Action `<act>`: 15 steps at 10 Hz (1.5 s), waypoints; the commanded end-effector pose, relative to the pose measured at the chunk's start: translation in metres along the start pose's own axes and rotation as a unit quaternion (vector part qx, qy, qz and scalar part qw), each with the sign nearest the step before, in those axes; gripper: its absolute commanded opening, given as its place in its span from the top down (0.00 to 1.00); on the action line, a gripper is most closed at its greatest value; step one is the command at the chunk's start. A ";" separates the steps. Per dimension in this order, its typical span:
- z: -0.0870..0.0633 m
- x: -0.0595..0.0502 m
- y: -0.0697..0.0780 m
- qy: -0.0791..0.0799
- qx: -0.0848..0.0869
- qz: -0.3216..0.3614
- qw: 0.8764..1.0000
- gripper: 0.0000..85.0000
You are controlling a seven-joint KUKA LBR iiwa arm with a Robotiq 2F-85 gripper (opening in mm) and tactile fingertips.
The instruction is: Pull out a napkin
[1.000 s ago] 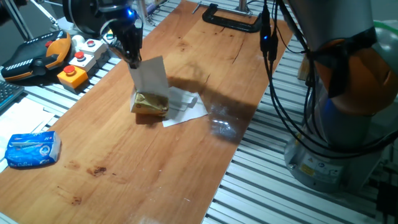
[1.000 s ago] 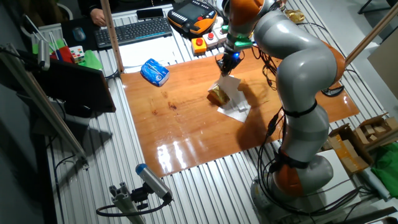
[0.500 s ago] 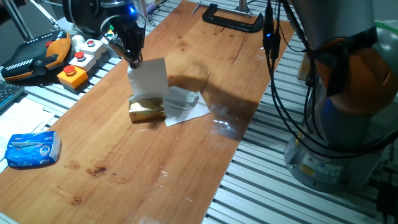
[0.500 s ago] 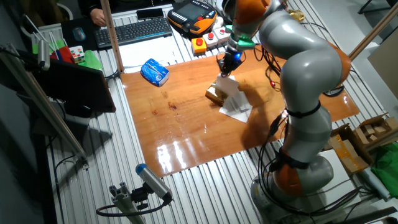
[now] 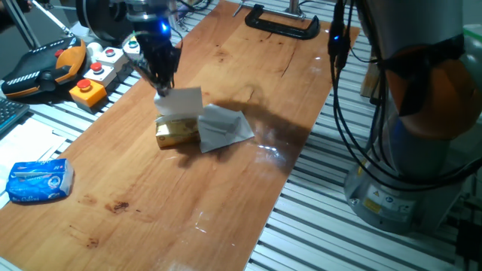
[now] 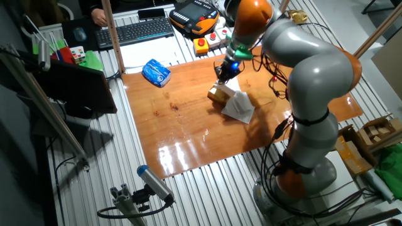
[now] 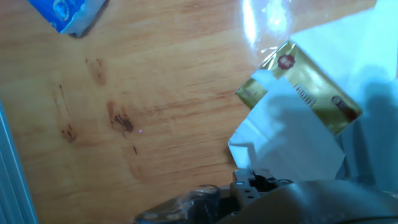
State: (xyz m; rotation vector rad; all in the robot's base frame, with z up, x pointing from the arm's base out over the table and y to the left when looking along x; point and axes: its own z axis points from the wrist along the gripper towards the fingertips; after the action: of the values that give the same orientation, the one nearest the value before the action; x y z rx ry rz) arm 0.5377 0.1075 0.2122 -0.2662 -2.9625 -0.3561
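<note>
My gripper (image 5: pixel 161 84) is shut on the top edge of a white napkin (image 5: pixel 181 103) that hangs from it down onto the gold foil pack (image 5: pixel 177 132) on the wooden table (image 5: pixel 166 203). In the other fixed view the gripper (image 6: pixel 223 76) is just above the gold pack (image 6: pixel 218 95). The hand view shows the held napkin (image 7: pixel 286 140) lying across the gold pack (image 7: pixel 311 93). Another white napkin (image 5: pixel 222 126) lies loose on the table just right of the pack; it also shows in the other fixed view (image 6: pixel 239 108).
A blue-and-white tissue packet (image 5: pixel 38 181) lies at the table's left end, also seen in the hand view (image 7: pixel 68 12). A black clamp (image 5: pixel 280 24) sits at the far end. A control pendant (image 5: pixel 45 64) and button box (image 5: pixel 94 79) stand beside the table. A keyboard (image 6: pixel 135 31) lies behind.
The gripper has shifted slightly sideways with the napkin, which now droops shorter over the gold pack. The pack slid a little left; the loose napkin beside it is rumpled.
</note>
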 end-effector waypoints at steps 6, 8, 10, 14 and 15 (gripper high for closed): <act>0.008 0.020 0.009 -0.012 0.000 0.030 0.999 0.99; 0.010 0.025 0.011 -0.014 0.007 0.032 0.999 0.98; 0.014 0.031 0.013 -0.012 0.010 0.039 0.999 0.91; 0.022 0.041 0.017 -0.021 0.030 0.054 0.998 0.65; 0.023 0.040 0.017 -0.026 0.035 0.057 0.997 0.53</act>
State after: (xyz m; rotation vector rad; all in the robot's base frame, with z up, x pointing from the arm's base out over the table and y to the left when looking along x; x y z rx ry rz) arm 0.4993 0.1355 0.2003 -0.4444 -2.9885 -0.2323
